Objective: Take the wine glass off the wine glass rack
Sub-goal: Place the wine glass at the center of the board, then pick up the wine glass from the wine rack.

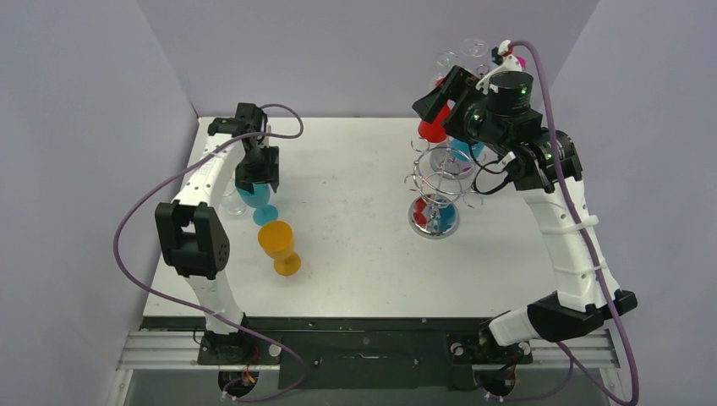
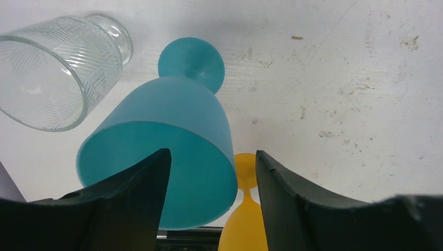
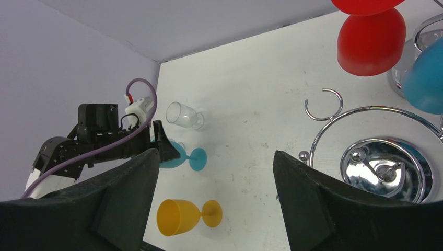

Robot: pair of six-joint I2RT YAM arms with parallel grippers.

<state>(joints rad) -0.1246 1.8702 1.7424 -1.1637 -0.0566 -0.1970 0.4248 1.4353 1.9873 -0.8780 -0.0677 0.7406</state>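
Note:
The chrome wine glass rack (image 1: 435, 182) stands at the right back of the table. A red glass (image 1: 432, 128), a blue glass (image 1: 463, 150) and clear glasses (image 1: 457, 61) hang on it. My right gripper (image 1: 435, 97) is open and empty, high beside the rack's top, just above the red glass. In the right wrist view the gripper (image 3: 215, 157) is open, with the red glass (image 3: 371, 42) and a rack ring (image 3: 365, 136) to its right. My left gripper (image 2: 211, 155) is open over a teal glass (image 2: 172, 136) that stands on the table, one finger above its bowl.
An orange glass (image 1: 279, 245) stands just in front of the teal glass (image 1: 258, 203). A clear ribbed glass (image 2: 52, 73) stands close to the left of the teal one. Grey walls close in the table at the back and on both sides.

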